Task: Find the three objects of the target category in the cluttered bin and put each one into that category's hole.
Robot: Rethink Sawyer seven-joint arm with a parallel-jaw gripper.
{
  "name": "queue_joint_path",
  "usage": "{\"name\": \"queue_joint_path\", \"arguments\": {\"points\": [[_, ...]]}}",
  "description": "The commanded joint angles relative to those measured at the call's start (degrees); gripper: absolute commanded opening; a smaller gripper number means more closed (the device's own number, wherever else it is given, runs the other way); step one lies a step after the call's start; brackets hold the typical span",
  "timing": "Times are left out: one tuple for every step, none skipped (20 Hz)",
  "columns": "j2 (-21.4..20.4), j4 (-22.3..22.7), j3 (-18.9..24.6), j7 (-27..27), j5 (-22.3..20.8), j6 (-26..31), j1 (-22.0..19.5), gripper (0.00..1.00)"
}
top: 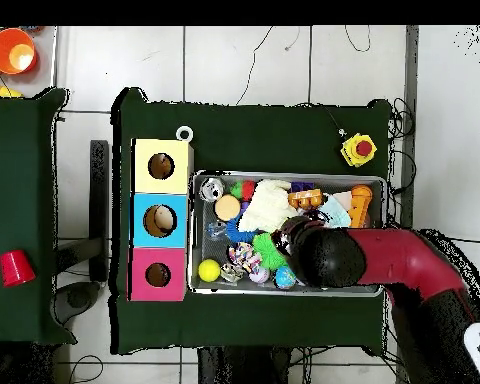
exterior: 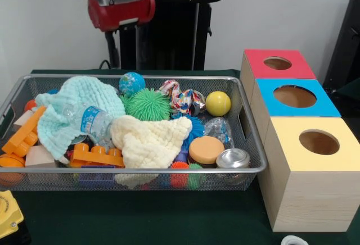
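Bin (exterior: 135, 171), wire mesh, on the green surface (exterior: 140, 217); contents listed from the near rim back, as the front view shows them. Near row: metal can (exterior: 233, 159), a decoy and not wanted; round tan disc (exterior: 206, 149); cream cloth (exterior: 149, 142); orange block (exterior: 97, 156). Middle row: clear bottle (exterior: 218, 128), crushed, lying just behind the can and disc and largely exposed; blue-label bottle (exterior: 90, 121), lying on the mint cloth (exterior: 76, 107) with most of its body showing. Far row: green spiky ball (exterior: 147, 104), globe ball (exterior: 131, 82), yellow ball (exterior: 217, 103). A third bottle is not visible, probably buried. Boxes stand just beside the bin: yellow box (exterior: 306, 172) nearest, then the blue hole (exterior: 295, 96), then the red box (exterior: 278, 63). The arm (exterior: 121, 3) hangs above the bin's far side; its fingers do not show in either view, so whether they are apart or together cannot be told. Step in hand, as judged: choosing and reaching a first bottle. The exposed clear bottle looks the better first pick, being close to the blue hole. Advice: descend straight, grip across the crumpled body, avoid the can's rim, lift clear of the mesh wall. The labelled bottle lies on the cloth and can be gripped directly; thin plastic may slip or spring.
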Motion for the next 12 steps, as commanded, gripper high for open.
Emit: {"name": "queue_joint_path", "arguments": {"points": [[8.03, -12.01, 9.43, -29.75, -7.99, 10.4, -3.14, 1.0], [8.55, -12.92, 9.57, -31.32, -8.66, 10.93, -3.54, 1.0], [9.06, -13.86, 9.64, -32.53, -9.37, 11.26, -3.63, 1.0], [9.58, -14.82, 9.69, -33.92, -10.1, 11.61, -3.85, 1.0], [10.07, -15.58, 9.8, -35.06, -10.81, 11.75, -3.89, 1.0], [10.61, -16.54, 9.87, -36.38, -11.47, 11.87, -4.09, 1.0], [11.06, -17.2, 10.04, -37.29, -11.79, 11.79, -4.16, 1.0], [11.69, -18.41, 10.17, -38.53, -12.03, 12.06, -4.4, 1.0], [11.9, -19.13, 10.19, -39.17, -12.35, 12.19, -4.3, 1.0], [12.48, -20.6, 10.13, -40.48, -12.67, 12.81, -4.48, 1.0], [12.76, -21.32, 10.04, -41.13, -12.9, 13.23, -4.4, 1.0], [13.34, -22.28, 9.9, -42.22, -13.25, 13.69, -4.49, 1.0]]}}
